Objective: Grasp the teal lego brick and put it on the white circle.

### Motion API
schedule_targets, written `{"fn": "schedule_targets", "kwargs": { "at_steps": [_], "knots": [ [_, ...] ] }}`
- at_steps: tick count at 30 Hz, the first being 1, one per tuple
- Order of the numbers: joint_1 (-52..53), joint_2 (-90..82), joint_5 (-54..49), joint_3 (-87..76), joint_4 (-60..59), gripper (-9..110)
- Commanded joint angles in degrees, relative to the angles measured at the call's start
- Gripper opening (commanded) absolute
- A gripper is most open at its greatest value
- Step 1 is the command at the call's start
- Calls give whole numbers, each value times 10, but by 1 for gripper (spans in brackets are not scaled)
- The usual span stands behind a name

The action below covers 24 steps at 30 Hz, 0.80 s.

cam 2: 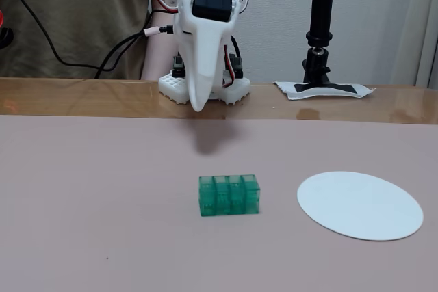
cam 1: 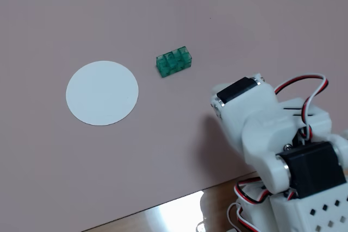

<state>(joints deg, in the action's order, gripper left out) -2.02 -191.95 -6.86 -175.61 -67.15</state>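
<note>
The teal lego brick (cam 1: pixel 174 61) lies on the pink mat, a short way right of the white circle (cam 1: pixel 102 92) in a fixed view. In the other fixed view the brick (cam 2: pixel 229 195) is left of the circle (cam 2: pixel 360 204). My gripper (cam 2: pixel 197 104) hangs pointing down near the arm's base, above the mat's far edge and well behind the brick. Its jaws look closed together and empty. From above, the gripper (cam 1: pixel 217 103) is mostly hidden under the wrist motor, right of and below the brick.
The arm's base (cam 2: pixel 205 87) stands on the wooden table edge. A black stand (cam 2: pixel 320 25) on a white plate (cam 2: pixel 323 89) is to its right. Cables (cam 1: pixel 304 99) loop over the arm. The pink mat (cam 1: pixel 179 150) covers most of the table.
</note>
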Motion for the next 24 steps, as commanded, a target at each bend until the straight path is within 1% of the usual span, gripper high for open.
{"fn": "schedule_targets", "kwargs": {
  "at_steps": [1, 14, 24],
  "knots": [
    [4, -4, 4, 4, 8, 0],
    [8, -4, 11, 36, 4, 0],
    [6, -4, 11, 26, -1, 0]
  ]
}}
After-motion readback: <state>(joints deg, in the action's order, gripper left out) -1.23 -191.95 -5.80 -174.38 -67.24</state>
